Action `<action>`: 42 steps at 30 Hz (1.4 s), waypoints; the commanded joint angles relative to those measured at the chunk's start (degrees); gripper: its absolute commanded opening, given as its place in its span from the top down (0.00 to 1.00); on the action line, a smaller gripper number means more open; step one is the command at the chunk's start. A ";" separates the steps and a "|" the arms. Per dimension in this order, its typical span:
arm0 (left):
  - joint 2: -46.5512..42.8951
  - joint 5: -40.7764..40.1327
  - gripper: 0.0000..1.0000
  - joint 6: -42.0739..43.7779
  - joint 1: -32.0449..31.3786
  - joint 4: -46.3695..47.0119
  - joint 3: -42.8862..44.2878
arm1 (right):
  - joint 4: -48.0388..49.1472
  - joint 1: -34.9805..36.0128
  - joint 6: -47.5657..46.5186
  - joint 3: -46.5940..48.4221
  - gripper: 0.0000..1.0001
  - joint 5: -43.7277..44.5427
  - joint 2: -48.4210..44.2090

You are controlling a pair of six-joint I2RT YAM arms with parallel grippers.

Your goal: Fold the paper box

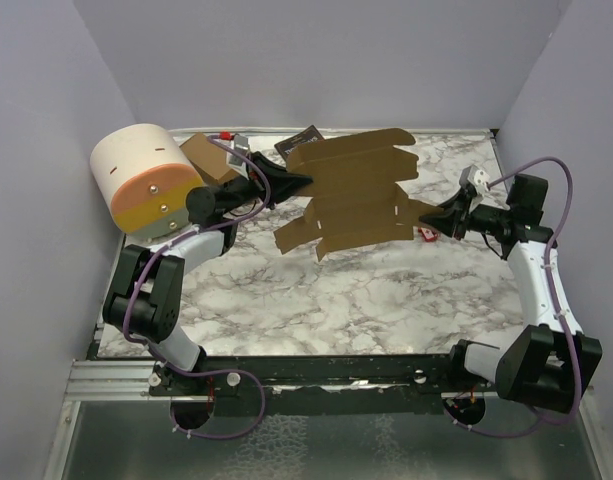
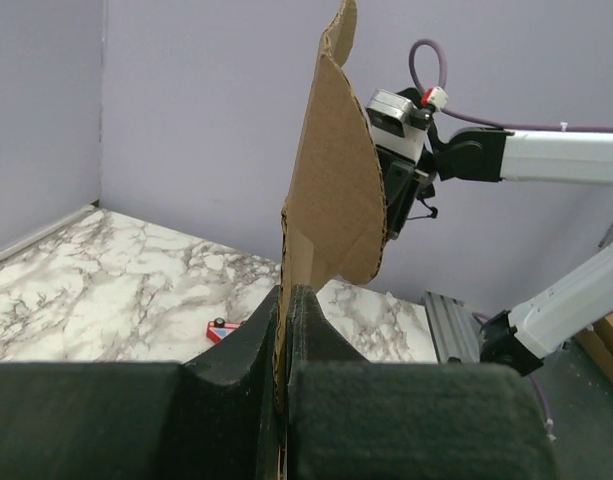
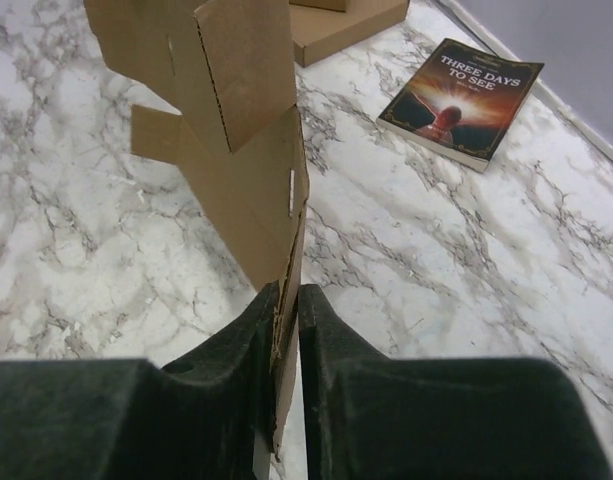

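Observation:
The paper box (image 1: 356, 190) is a flat brown die-cut cardboard sheet with flaps, held in the air above the marble table (image 1: 366, 300) between both arms. My left gripper (image 1: 304, 181) is shut on its left edge; in the left wrist view the gripper (image 2: 284, 300) pinches the sheet (image 2: 336, 200) edge-on. My right gripper (image 1: 433, 215) is shut on its right edge; in the right wrist view the gripper (image 3: 287, 300) clamps the sheet (image 3: 236, 150), whose flaps hang over the table.
A dark-covered book (image 3: 461, 98) lies at the back, partly under the sheet in the top view (image 1: 298, 141). Flat brown cardboard pieces (image 1: 208, 156) lie at the back left beside a round cream and orange object (image 1: 146, 178). A small red object (image 1: 425, 235) lies below the right gripper.

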 commanded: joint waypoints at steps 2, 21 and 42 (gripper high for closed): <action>-0.15 -8.24 1.00 0.39 -0.15 2.41 -1.48 | 0.61 0.77 2.52 -0.81 0.90 -4.69 -0.53; 2.74 -8.46 1.00 3.93 -3.32 1.16 -0.19 | -3.70 7.27 -1.35 -0.06 0.63 -5.65 0.65; 3.75 5.76 1.00 -2.11 0.49 11.83 -1.50 | -16.88 -1.34 -9.45 14.96 0.17 -13.23 1.82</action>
